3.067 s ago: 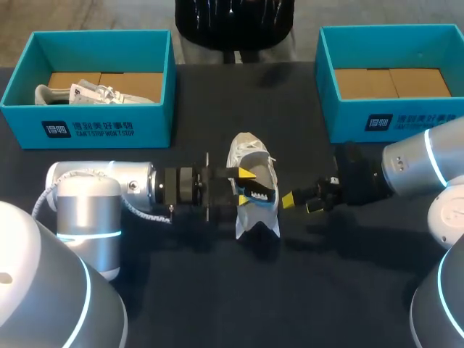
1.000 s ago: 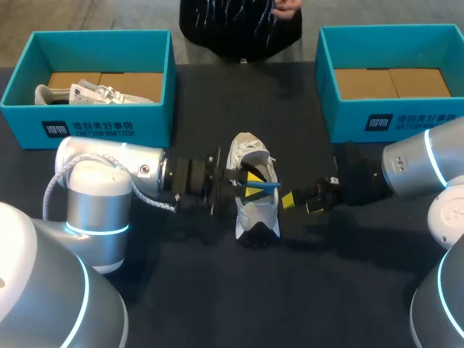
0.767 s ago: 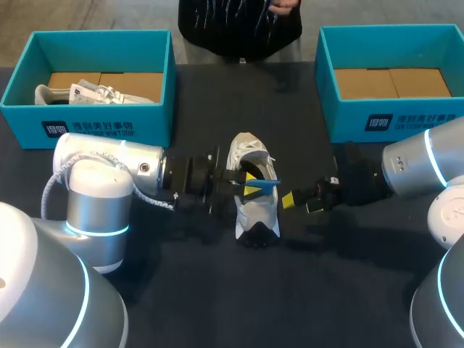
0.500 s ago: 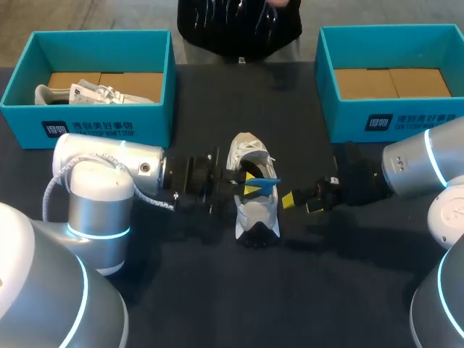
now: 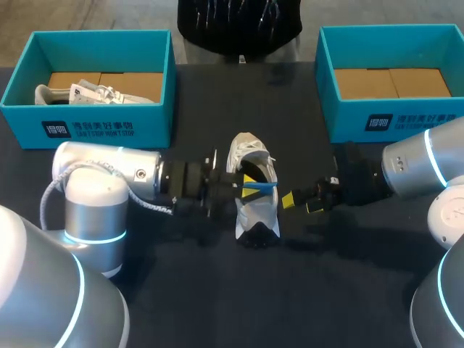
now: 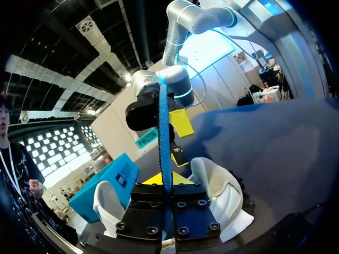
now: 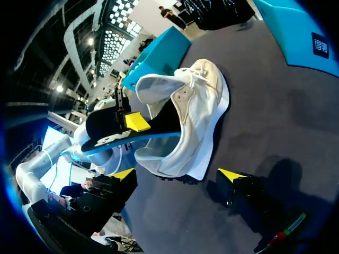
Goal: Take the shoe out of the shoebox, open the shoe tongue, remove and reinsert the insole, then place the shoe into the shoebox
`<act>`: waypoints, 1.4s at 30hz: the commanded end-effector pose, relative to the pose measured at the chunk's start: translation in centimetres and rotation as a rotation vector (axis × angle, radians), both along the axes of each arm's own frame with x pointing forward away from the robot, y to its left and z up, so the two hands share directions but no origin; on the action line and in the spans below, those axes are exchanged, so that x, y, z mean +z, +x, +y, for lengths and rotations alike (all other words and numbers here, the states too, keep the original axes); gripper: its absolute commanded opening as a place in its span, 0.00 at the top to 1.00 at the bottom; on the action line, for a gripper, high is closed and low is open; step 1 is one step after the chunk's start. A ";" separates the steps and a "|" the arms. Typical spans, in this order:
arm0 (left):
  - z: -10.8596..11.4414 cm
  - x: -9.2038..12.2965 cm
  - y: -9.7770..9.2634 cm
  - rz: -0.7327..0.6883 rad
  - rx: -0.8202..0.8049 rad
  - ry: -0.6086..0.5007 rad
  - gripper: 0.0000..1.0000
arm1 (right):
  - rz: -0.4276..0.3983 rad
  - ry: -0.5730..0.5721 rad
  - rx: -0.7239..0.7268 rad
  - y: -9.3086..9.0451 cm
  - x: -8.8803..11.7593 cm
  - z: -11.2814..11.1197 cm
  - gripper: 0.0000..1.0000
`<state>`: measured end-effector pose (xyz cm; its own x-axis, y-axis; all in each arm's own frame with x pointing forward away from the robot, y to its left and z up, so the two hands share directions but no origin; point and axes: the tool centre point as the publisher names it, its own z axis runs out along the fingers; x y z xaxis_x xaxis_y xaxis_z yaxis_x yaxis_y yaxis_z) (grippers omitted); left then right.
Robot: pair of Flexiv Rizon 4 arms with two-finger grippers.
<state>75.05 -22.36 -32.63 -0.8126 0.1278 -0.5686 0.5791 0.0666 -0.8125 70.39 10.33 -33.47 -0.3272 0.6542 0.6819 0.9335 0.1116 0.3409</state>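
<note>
A white shoe (image 5: 254,210) lies in the middle of the dark table, toe away from me. My left gripper (image 5: 246,187) comes in from the left and is shut on the blue insole (image 5: 264,186), which it holds across the shoe's opening. In the left wrist view the insole (image 6: 164,137) stands edge-on between the fingers, with the shoe (image 6: 225,193) under it. My right gripper (image 5: 301,201) is open just right of the shoe. In the right wrist view its fingers (image 7: 230,175) stand wide apart before the shoe (image 7: 198,114), with the insole (image 7: 114,136) jutting from the opening.
A teal shoebox (image 5: 90,127) at the back left holds another white shoe (image 5: 83,93). A second teal shoebox (image 5: 384,119) at the back right shows only its cardboard bottom. Both arms lie low over the table on either side of the shoe.
Three seconds ago the insole sat lower in the shoe; now it is raised, blue side showing. Over the last second the left arm sank slightly. The right arm has not moved.
</note>
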 end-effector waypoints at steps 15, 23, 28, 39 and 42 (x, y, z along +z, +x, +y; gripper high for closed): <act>0.8 -0.7 -0.1 -0.016 -0.031 -0.049 1.00 | -0.002 0.000 -0.001 0.0 -0.1 0.1 0.00; 0.4 -1.3 0.7 -0.035 -0.039 -0.041 1.00 | -0.002 0.000 -0.001 0.0 -0.1 0.1 0.00; 0.2 -1.8 1.1 -0.056 -0.043 -0.021 1.00 | -0.002 0.000 -0.001 0.0 -0.1 0.1 0.00; 0.7 -0.8 0.7 -0.077 -0.037 -0.025 0.58 | -0.002 0.000 -0.001 0.0 -0.1 0.1 0.00; 0.7 -0.3 0.4 -0.084 -0.048 -0.030 0.57 | -0.002 0.000 -0.001 0.0 -0.1 0.1 0.00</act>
<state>75.85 -21.99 -33.35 -0.7570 0.1459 -0.6370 0.6448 0.0083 -0.7643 70.39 10.33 -33.47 -0.3272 0.6542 0.6819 0.9335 0.1116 0.3409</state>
